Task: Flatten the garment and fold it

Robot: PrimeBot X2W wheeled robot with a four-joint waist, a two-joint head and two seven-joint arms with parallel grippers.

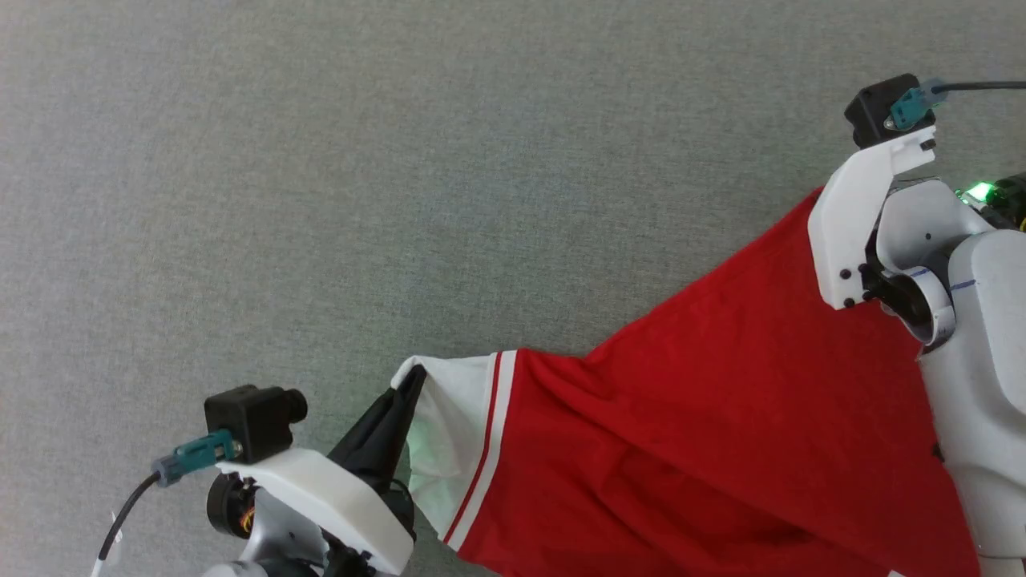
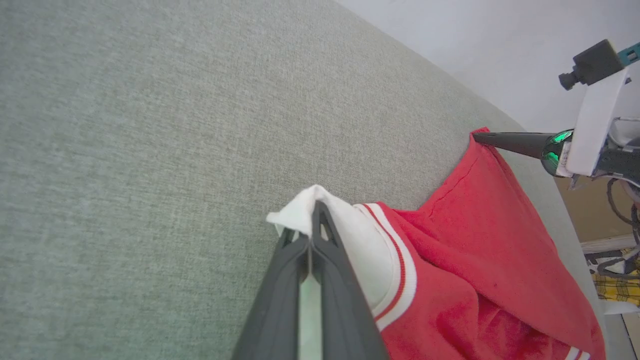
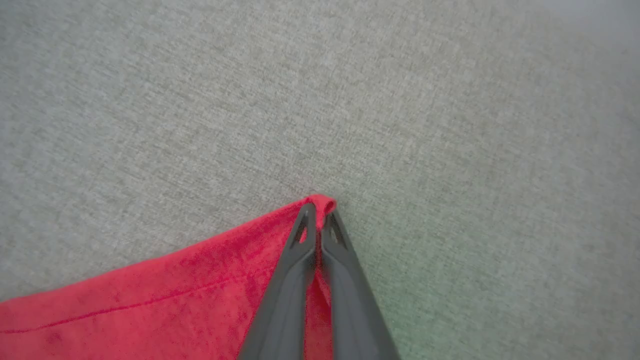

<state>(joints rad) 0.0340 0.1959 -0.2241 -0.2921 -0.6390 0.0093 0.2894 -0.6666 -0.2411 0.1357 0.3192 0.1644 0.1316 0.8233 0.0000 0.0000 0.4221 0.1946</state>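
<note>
- Left tool [image 1: 410,383] clenched on the white sleeve end [image 1: 449,417] of the garment [image 1: 705,417]; right tool [image 3: 320,214] clenched on a red hem corner [image 3: 322,202].
- Garment stretched between both tools over the grey worktop [image 1: 401,160].
- Step in hand: flattening. The next move probably calls for keeping tension while laying the cloth flat.

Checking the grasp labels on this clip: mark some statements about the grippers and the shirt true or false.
1. The left gripper is shut on the white sleeve end. True.
2. The right gripper hangs open above the cloth. False: it is shut on a red corner of the garment.
3. The garment lies folded in a neat rectangle. False: it is unfolded and creased, spanning between the two grippers.
4. The surface under the garment is grey and woven. True.
</note>
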